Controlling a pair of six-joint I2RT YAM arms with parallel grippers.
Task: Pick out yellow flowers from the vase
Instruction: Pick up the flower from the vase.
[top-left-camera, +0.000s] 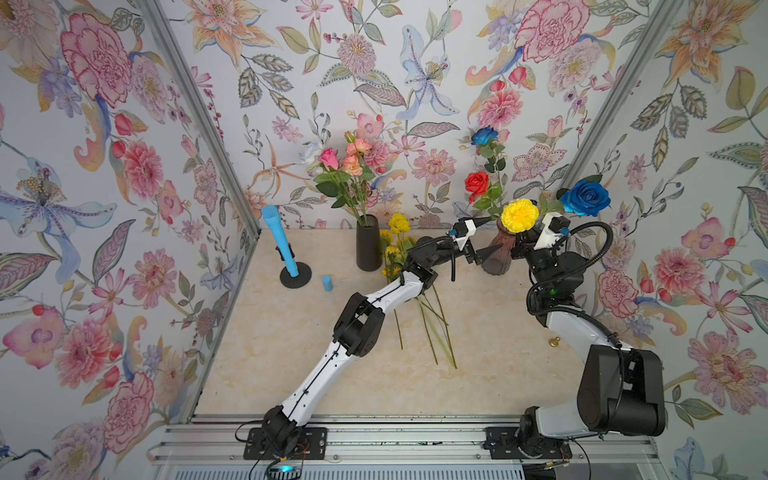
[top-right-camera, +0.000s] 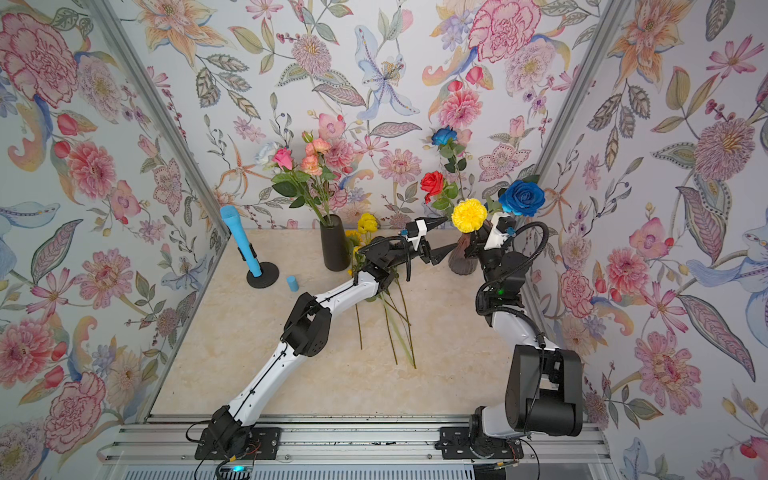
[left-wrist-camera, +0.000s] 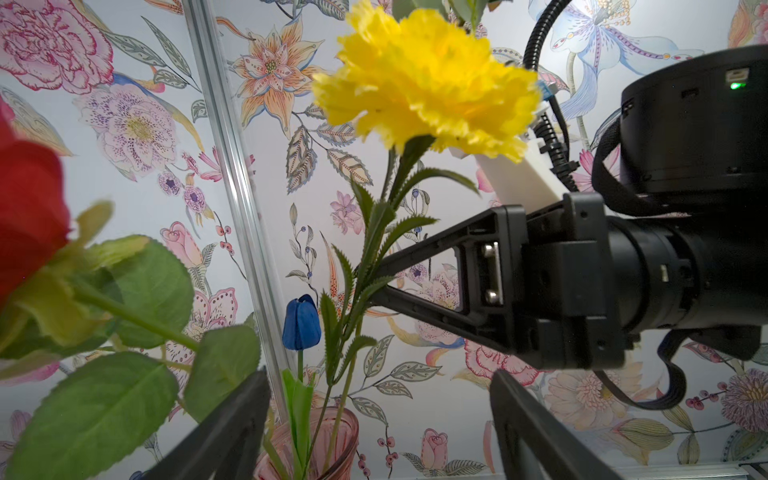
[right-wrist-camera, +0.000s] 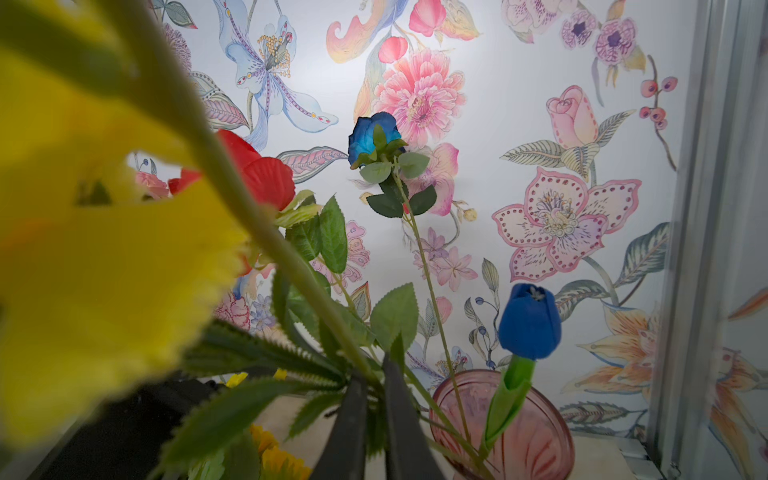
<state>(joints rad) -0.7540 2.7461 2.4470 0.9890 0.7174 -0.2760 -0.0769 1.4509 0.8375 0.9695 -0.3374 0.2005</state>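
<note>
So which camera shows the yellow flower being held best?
The left wrist view: the yellow flower is sharp, bloom to stem, with the right pincer shut on the stem. Both top views show mostly its bloom from above; the right wrist view has it close and blurred.

Brightest thing, pompom flower (top-left-camera: 519, 215): yellow ruffles, green saw-edged leaves. Near its three o'clock, blue rose (top-left-camera: 586, 198), deep blue; at ten o'clock, red rose (top-left-camera: 476, 183), scarlet. Translucent pink: ribbed vase (right-wrist-camera: 528, 436). Matt black: tall vase (top-left-camera: 368, 245), its roses (top-left-camera: 353, 162) pink and peach. Cream, faintly marbled: tabletop (top-left-camera: 266, 357). Pale walls (top-left-camera: 415, 62), printed with pink, blue, orange blooms and grey-green leaves.
</note>
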